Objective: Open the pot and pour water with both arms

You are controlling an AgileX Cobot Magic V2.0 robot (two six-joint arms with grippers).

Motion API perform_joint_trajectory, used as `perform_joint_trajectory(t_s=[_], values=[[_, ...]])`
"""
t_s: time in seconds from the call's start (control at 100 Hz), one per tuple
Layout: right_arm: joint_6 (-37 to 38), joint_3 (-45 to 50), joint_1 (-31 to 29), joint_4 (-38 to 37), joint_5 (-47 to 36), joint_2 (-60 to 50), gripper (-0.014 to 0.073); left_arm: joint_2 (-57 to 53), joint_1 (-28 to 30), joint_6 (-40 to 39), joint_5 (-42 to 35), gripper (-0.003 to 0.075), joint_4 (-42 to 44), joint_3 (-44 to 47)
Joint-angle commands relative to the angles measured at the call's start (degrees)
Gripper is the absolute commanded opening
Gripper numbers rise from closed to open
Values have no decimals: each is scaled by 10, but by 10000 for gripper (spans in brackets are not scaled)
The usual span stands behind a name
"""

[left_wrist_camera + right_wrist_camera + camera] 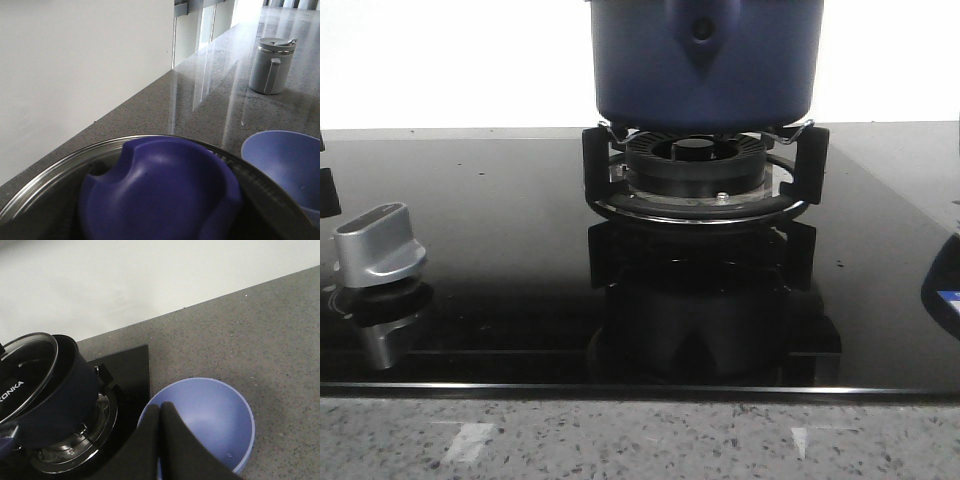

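Our right fingers (161, 412) sit pressed together; the left's we cannot tell. Lifting the glass lid (22, 375) could jolt the pot (707, 62) off its burner grate (705, 170).

Pot (707, 60): smooth matte navy enamel. Lid (25, 372): glass, metal rim. Hob (500, 230): glossy black glass. Surface (240, 335): speckled grey stone. Knob (380, 245): brushed metal.
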Motion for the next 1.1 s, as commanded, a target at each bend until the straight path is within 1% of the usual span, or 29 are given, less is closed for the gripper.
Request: perform_joint_trajectory(t_s=[0.0,0.14,0.35,0.51,0.68,1.09], values=[[-7,-13,2,0,-48,7,-68,-20,-5,1,22,356,-66,-25],[-7,-13,2,0,-51,7,-68,-12,-7,1,21,356,-66,-29],[-7,-13,2,0,-51,7,-68,-4,-7,1,21,356,-66,-62],[-7,-13,2,0,-56,7,-68,2,-7,1,22,356,-66,-63],[-7,-13,2,0,-61,8,-68,15,-23,1,19,356,-66,-63],[-7,-13,2,0,-58,8,-68,18,-23,1,-20,356,-55,-63]])
